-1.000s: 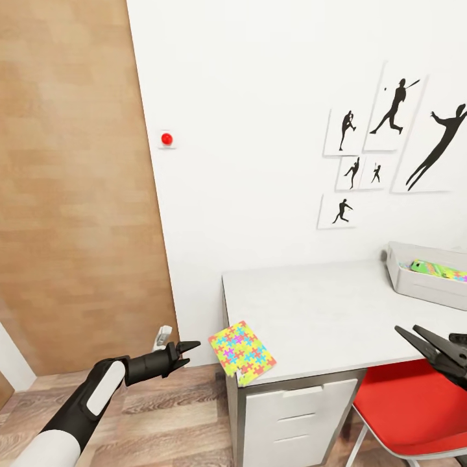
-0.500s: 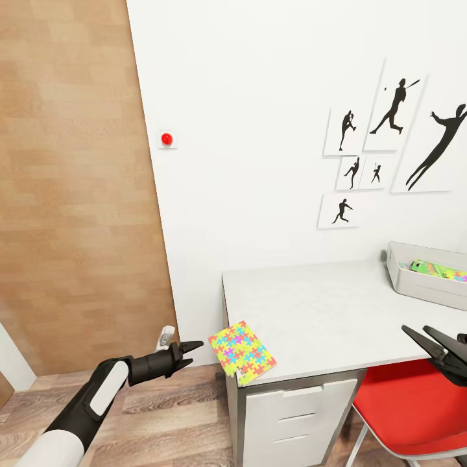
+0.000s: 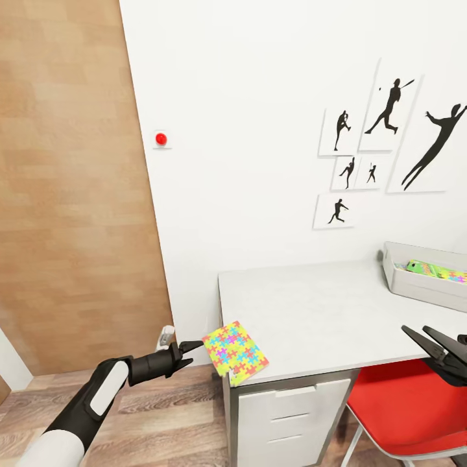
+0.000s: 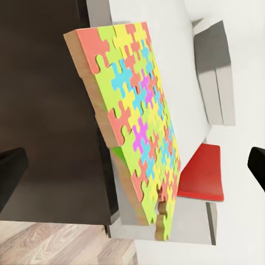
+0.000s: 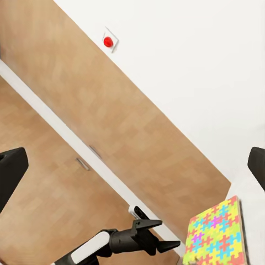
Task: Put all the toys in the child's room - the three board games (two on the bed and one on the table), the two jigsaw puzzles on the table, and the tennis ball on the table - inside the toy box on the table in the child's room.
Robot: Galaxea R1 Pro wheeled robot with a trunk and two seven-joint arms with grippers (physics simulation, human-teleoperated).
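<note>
A: Starting at the left of the head view, we log a wood-grain panel from floor to ceiling, with a small red button on the white wall beside it. Our left gripper sits at about 7 o'clock in that view, arm reaching toward 3 o'clock.

B: Fingers?

A: Spread. In the left wrist view we see the two black fingertips at opposite edges of the picture, well apart, with the jigsaw puzzle between them. In the head view the tips sit just beside the puzzle's edge; we cannot tell if they touch it.

B: And the puzzle itself?

A: A flat box in bright pieces, lying on the near left corner of the table, overhanging the edge, at roughly 6 o'clock. Drawers stand under that corner.

B: Moving right?

A: Black silhouette prints of ball players hang on the wall at 2 o'clock. Below them, at 3 o'clock, the grey toy box stands on the far right of the table with a green item inside; we cannot identify it. A red chair is tucked under the table at 5 o'clock.

B: Right gripper?

A: Our right gripper hovers above the chair at 4 o'clock, fingers parted, gripping nothing. Its wrist view looks across at the left arm and the puzzle.
</note>
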